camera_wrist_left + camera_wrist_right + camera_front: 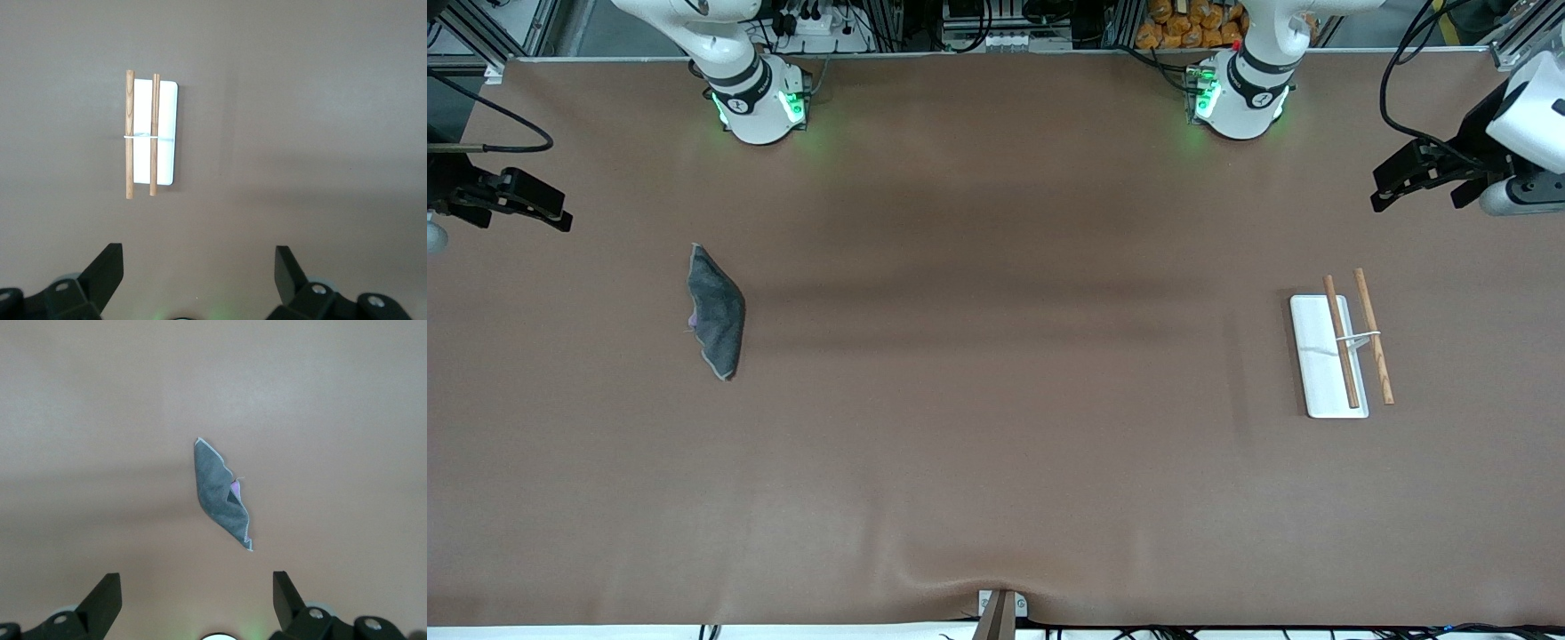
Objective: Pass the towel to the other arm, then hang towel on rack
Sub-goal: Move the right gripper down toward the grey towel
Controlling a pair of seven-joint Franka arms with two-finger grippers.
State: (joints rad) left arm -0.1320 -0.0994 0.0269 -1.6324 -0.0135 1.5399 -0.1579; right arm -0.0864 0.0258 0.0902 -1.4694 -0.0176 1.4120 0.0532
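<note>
Front view shows a wide brown table (pixel 996 444) with two white robot arm bases standing along its edge farthest from the camera. Both arms are raised and drawn out to the ends of the table, holding nothing.

Left gripper (pixel 1423 182) hangs in the air over the left arm's end of the table, close to the table's edge. In the left wrist view its two black fingers (pixel 107 270) are spread wide apart with only bare table between them.

Right gripper (pixel 525 206) hangs in the air over the right arm's end of the table. In the right wrist view its fingers (pixel 103 597) are also spread wide and hold nothing.

A rack (pixel 1329 356) sits on the table toward the left arm's end. It has a flat white rectangular base, with two thin brown wooden rods running side by side along its length and joined near their middles by a thin wire. One rod lies over the base; the other lies just past the base's long edge.

A towel (pixel 716 311) lies on the table toward the right arm's end, well apart from the rack. It is a small dark grey cloth with a pale stitched edge, folded into a narrow, pointed shape, with a sliver of purple showing at the fold.
</note>
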